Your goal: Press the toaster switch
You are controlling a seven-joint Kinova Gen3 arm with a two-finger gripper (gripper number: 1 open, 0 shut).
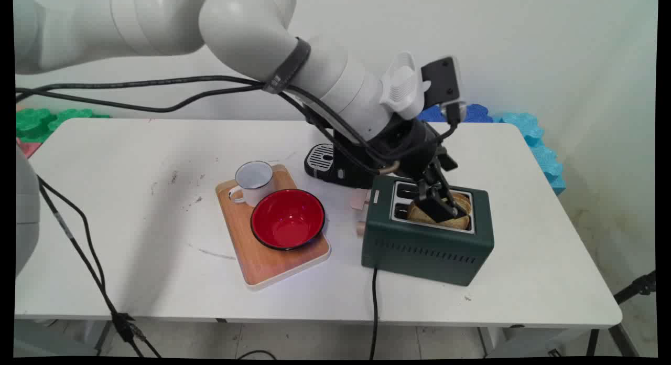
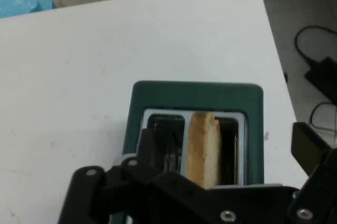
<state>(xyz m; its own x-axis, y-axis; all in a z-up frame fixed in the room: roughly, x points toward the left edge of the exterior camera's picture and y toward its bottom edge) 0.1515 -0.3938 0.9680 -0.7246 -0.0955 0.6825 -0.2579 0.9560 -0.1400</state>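
A dark green two-slot toaster (image 1: 424,249) stands right of the table's middle. A browned slice of bread (image 1: 462,219) sticks up out of its nearer slot. My gripper (image 1: 440,203) reaches down from the upper left onto the toaster's top, right at the slice. In the hand view the toaster (image 2: 195,92) lies below the hand and the bread (image 2: 202,148) stands edge-on between the two fingers. The gripper (image 2: 226,148) is open, with the left finger (image 2: 145,145) over the empty slot and the right finger (image 2: 309,150) well clear of the slice. The other slot is empty.
Left of the toaster a wooden board (image 1: 272,260) carries a red bowl (image 1: 287,218) and a white mug (image 1: 253,181). A black machine base (image 1: 335,165) sits behind the toaster. The toaster's cord (image 1: 374,302) runs off the front edge. Blue foam mats (image 1: 540,145) lie by the far right corner.
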